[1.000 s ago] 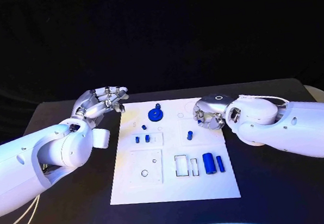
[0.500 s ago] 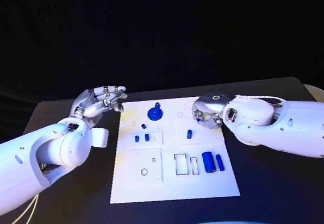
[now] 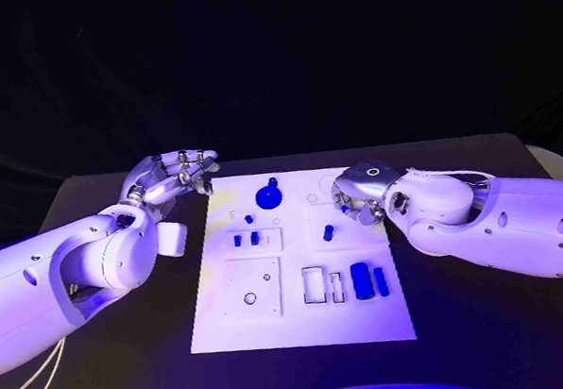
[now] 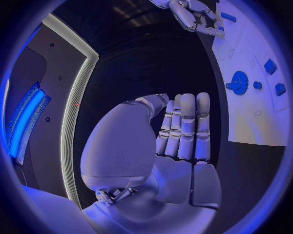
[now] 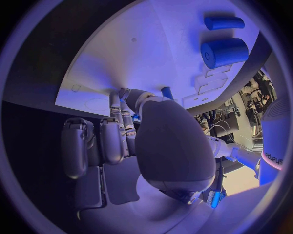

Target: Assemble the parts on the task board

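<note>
We see our right hand [image 3: 360, 195] low over the white task board [image 3: 242, 327], fingers reaching down beside a small blue peg [image 3: 329, 233]; whether they grip it we cannot tell. Our left hand [image 3: 170, 177] hovers left of the board, fingers loosely curled, empty. Next, we judge: closing securely on that peg.

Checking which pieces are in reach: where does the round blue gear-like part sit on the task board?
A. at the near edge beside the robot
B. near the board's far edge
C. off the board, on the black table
B: the round blue part lies on the task board close to its far edge.
</note>
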